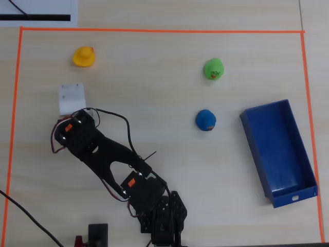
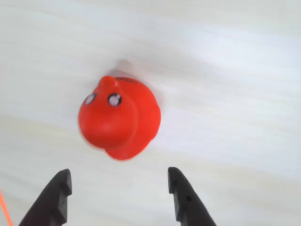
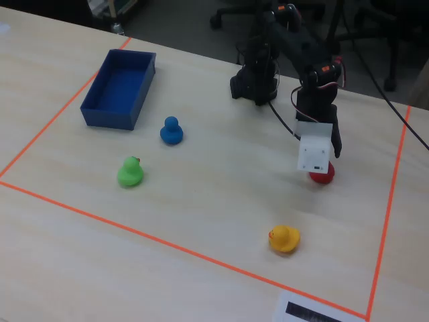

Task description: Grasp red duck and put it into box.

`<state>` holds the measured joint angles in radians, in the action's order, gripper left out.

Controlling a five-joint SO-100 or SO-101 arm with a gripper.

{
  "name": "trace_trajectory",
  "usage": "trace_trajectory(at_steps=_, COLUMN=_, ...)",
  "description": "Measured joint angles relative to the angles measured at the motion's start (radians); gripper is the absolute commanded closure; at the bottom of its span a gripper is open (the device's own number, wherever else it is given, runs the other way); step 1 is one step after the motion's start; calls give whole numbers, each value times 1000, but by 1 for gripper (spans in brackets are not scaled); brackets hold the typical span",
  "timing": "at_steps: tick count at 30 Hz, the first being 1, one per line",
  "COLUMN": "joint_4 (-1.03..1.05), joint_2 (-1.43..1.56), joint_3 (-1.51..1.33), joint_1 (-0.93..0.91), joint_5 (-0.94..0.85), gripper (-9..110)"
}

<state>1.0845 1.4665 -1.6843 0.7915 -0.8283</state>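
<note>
On the pale wooden table (image 3: 201, 201), inside the orange tape border (image 3: 167, 243), we see the red duck (image 2: 120, 117) sitting just ahead of our released, spread fingers (image 2: 59, 190). The box (image 1: 277, 152) lies well apart, beyond the blue duck (image 1: 205, 120).

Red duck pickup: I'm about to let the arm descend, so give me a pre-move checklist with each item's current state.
1. Pincer open: ok.
2. Red duck centred ahead of the gap between the fingers: ok.
3. Fingers clear of the duck, no contact yet: ok.
4. Nothing crowding the duck; yellow duck is apart: ok.
5. Box empty and unobstructed: ok.
6. Height above the table: low.
</note>
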Motion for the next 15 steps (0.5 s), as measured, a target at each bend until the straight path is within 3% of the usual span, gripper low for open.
trace_trajectory(at_steps=15, joint_4=51, joint_2=-345, joint_3=330, joint_1=48, joint_5=38, gripper=72)
